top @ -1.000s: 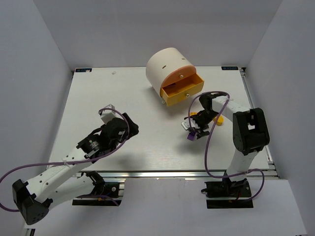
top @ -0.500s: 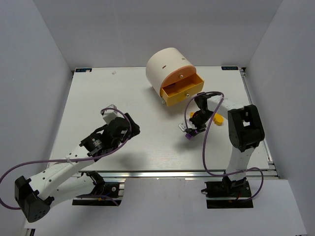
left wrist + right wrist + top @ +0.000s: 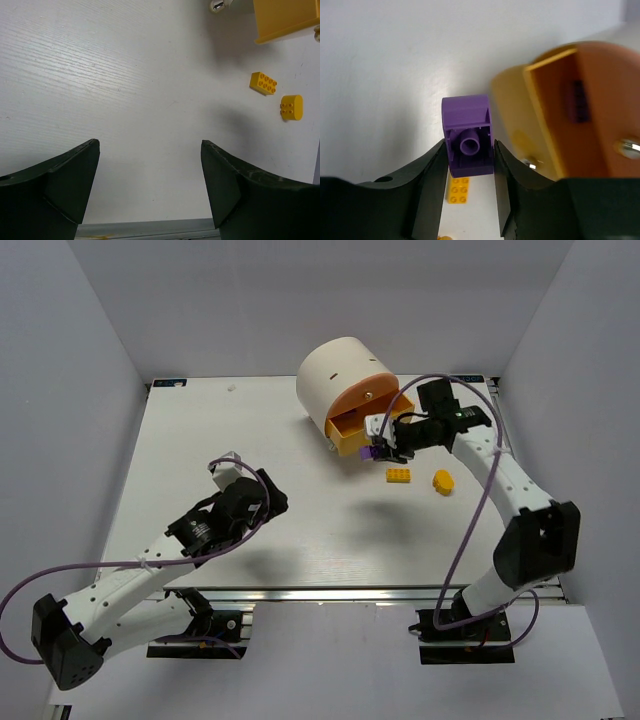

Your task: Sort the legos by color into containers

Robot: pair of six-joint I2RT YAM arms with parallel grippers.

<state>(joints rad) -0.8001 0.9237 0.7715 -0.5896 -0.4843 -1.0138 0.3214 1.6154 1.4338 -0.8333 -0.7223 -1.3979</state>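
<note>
My right gripper [image 3: 385,447] [image 3: 469,160] is shut on a purple lego [image 3: 468,135] [image 3: 372,452], held in the air just in front of the open yellow drawer [image 3: 362,434] of the cream-white drum [image 3: 338,377]. Another purple lego [image 3: 579,100] lies inside the drawer [image 3: 560,115]. A yellow brick [image 3: 400,475] [image 3: 263,82] [image 3: 458,189] and a rounded yellow lego [image 3: 443,481] [image 3: 291,107] lie on the table below. My left gripper [image 3: 225,472] [image 3: 150,175] is open and empty over bare table at the left.
The drum's orange face [image 3: 368,390] with a small metal knob sits above the open drawer. White walls enclose the table; its near edge rail [image 3: 150,227] shows under my left gripper.
My right gripper has lifted the purple lego from the table and carried it up and back to the open drawer's front. The yellow legos are now uncovered. The left arm barely moved.
</note>
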